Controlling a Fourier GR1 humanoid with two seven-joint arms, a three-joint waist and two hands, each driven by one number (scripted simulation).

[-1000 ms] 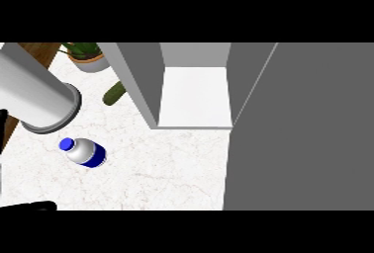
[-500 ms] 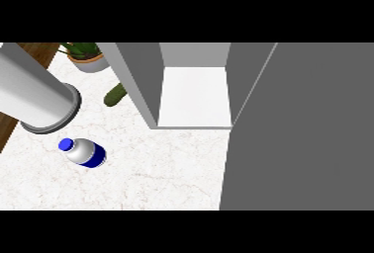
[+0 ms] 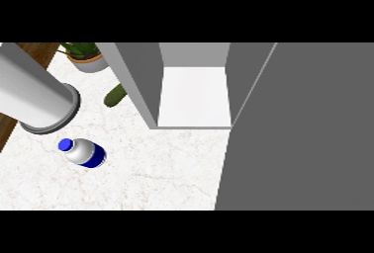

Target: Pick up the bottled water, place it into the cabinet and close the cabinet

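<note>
Fingers of either hand lay outside the frame, so their state could not be told. At lower left, the bottled water (image 3: 84, 152) stood on the white marbled counter (image 3: 146, 178), its blue cap toward the upper left and a blue band round its body. Above it, a large grey cylinder (image 3: 33, 96) entered from the upper left. The cabinet (image 3: 194, 94) stood open at upper centre, its pale floor bare, its grey door (image 3: 300, 133) filling the right side. A potted plant (image 3: 89, 58) sat at the top, left of the cabinet.
</note>
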